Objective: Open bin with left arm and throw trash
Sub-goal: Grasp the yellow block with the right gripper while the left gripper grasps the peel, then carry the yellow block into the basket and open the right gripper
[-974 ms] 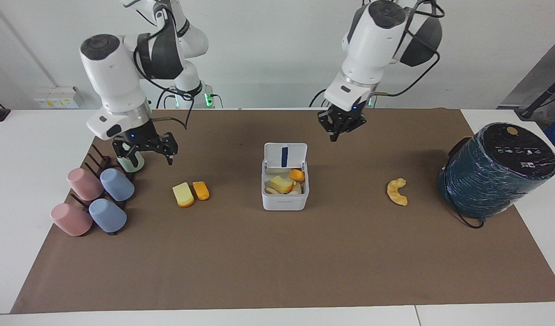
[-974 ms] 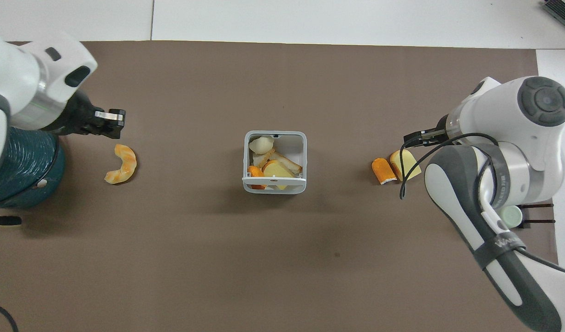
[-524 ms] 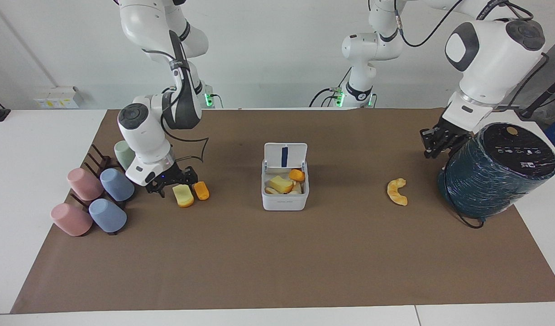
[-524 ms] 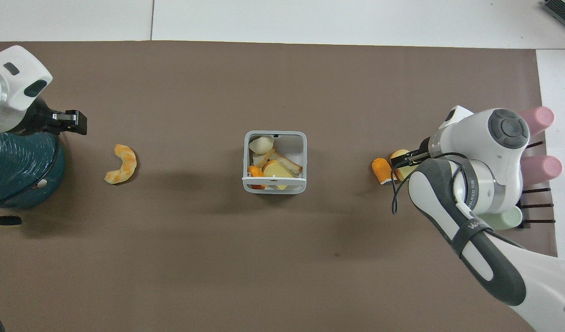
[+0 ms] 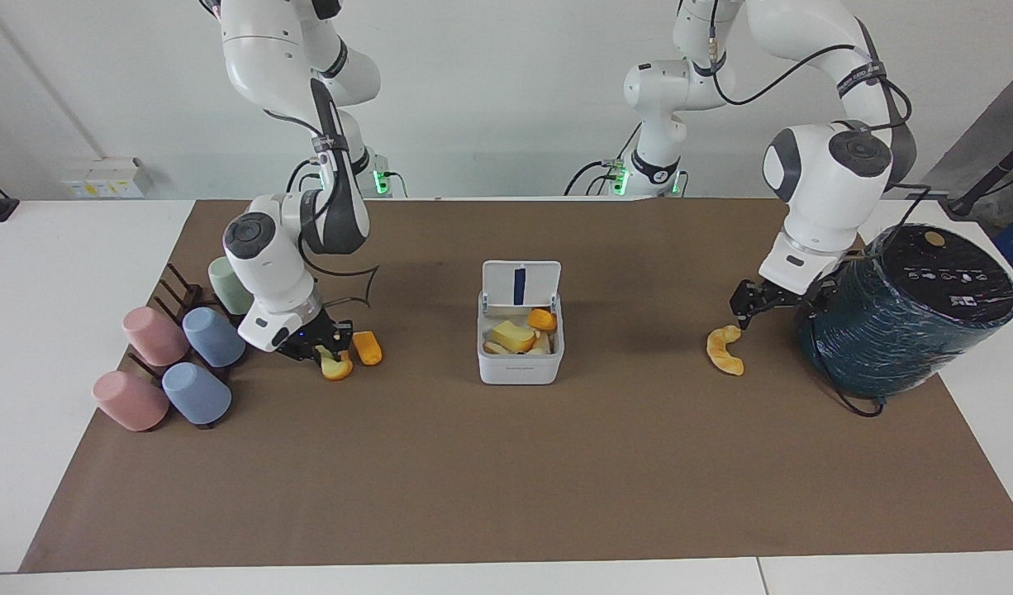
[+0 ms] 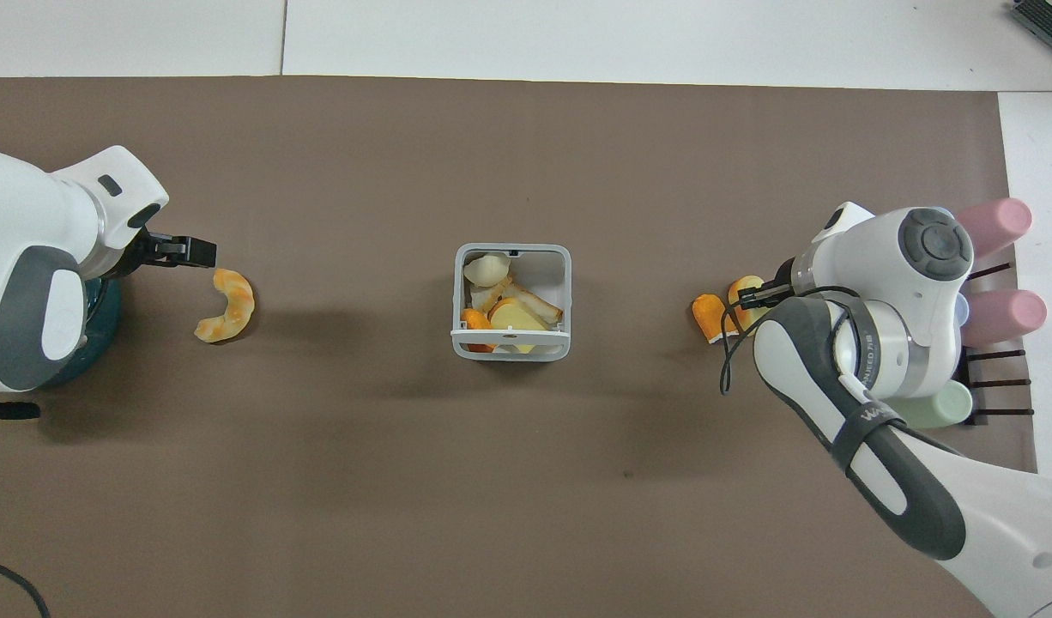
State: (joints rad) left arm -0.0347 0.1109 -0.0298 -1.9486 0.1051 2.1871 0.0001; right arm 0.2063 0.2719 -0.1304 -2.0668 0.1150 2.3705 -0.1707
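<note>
Bright, even light; prob. soft shadows

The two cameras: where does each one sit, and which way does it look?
Facing view: high across the table, looking at the robots; both whole arms show, with the right gripper at the pale yellow wedge.
Overhead view: high above the robots' end, looking down; forearms show, with the left gripper by the crescent peel.
Both share the open bin.

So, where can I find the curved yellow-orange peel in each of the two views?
Facing view: the curved peel lies on the brown mat, toward the left arm's end, beside the dark teal cylinder, just below the left gripper.
Overhead view: the curved peel lies near the picture's left edge, just below the left gripper's tips.
Shared landmark: the open white bin at the mat's middle.
</note>
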